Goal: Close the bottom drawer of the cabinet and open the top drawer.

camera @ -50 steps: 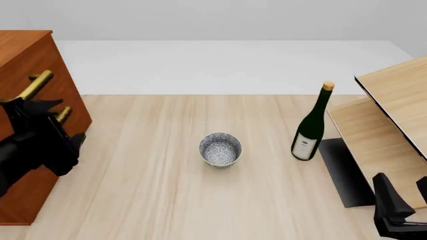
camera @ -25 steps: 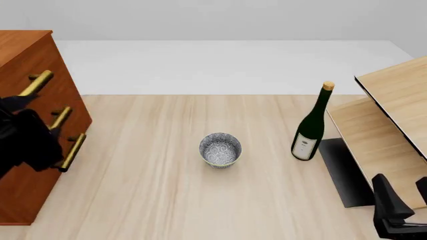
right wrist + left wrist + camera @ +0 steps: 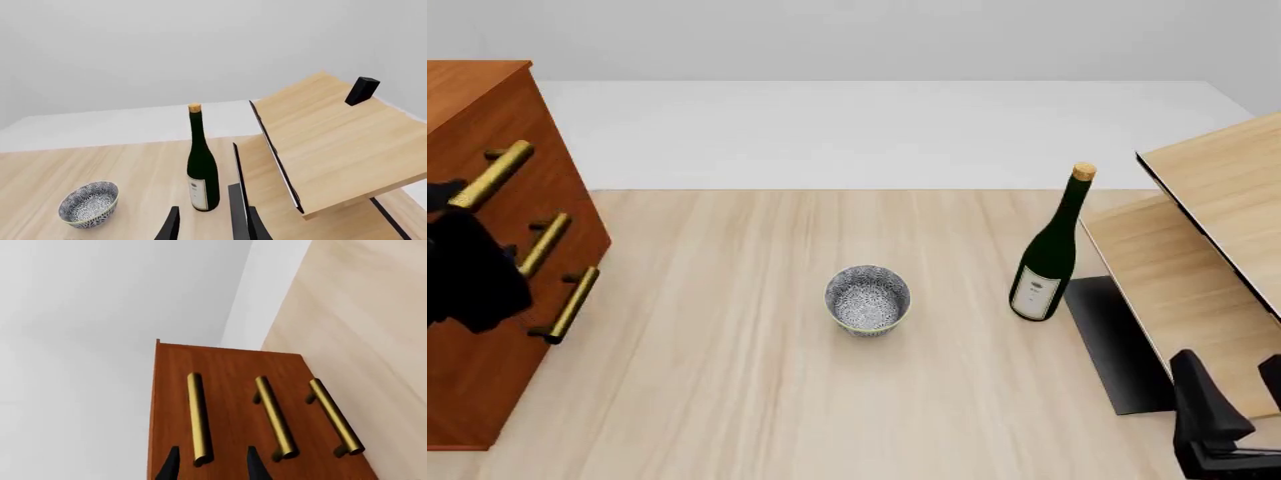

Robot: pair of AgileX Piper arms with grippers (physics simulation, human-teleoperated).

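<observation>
The cabinet (image 3: 481, 90) stands at the table's left edge; its three drawer fronts look flush and shut. The top drawer (image 3: 541, 130) has its brass handle (image 3: 491, 172) uppermost; the bottom drawer's handle (image 3: 571, 303) is lowest. My left gripper (image 3: 451, 200) is open at the near end of the top handle. In the left wrist view its fingertips (image 3: 172, 466) straddle the end of the top handle (image 3: 197, 415), not gripping it; the bottom drawer's handle (image 3: 333, 415) is farthest from them. My right gripper (image 3: 1234, 395) is open and empty at the front right.
A patterned bowl (image 3: 868, 298) sits mid-table. A green wine bottle (image 3: 1048, 255) stands right of it. Pale light-wood furniture (image 3: 1214, 200) with a dark base panel (image 3: 1121, 345) fills the right side, close to my right gripper.
My left arm has drawn back to the left and risen from the bottom handle to the top handle, uncovering the bottom handle. The right arm has not moved.
</observation>
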